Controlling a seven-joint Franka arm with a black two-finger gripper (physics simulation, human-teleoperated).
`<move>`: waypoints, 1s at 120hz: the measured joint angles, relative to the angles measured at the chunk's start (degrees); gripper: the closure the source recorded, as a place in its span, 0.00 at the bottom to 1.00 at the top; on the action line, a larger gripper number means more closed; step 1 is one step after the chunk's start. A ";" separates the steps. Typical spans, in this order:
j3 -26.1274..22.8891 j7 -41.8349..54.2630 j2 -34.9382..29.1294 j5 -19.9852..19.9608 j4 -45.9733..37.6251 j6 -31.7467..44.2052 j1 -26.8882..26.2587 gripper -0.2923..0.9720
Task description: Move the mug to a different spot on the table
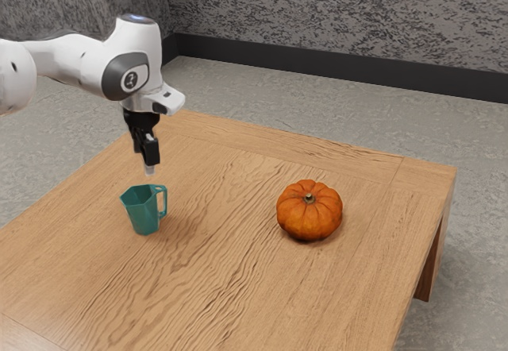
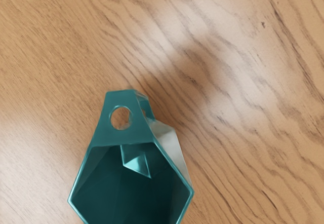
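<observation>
Standing upright well to the exterior view's left of the orange pumpkin (image 1: 309, 210) on the wooden table (image 1: 238, 287): teal mug (image 1: 144, 209), with black gripper (image 1: 148, 167) higher on that same side, grasping nothing, its opening impossible to tell.

soft, even, fairly bright light from above. the mug (image 1: 144, 208) throws a faint shadow on the table (image 1: 238, 287) toward the exterior view's right; the pumpkin (image 1: 309, 210) has a dim one beneath. in the wrist view a pale sheen crosses the table beside a hazy shadow.
</observation>
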 joint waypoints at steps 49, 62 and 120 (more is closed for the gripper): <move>0.01 1.41 7.58 -3.06 -3.02 16.10 2.12 0.23; 0.07 1.69 10.33 -3.13 -1.42 15.70 2.36 0.23; 0.00 2.38 14.29 -2.15 -0.89 14.12 2.51 0.37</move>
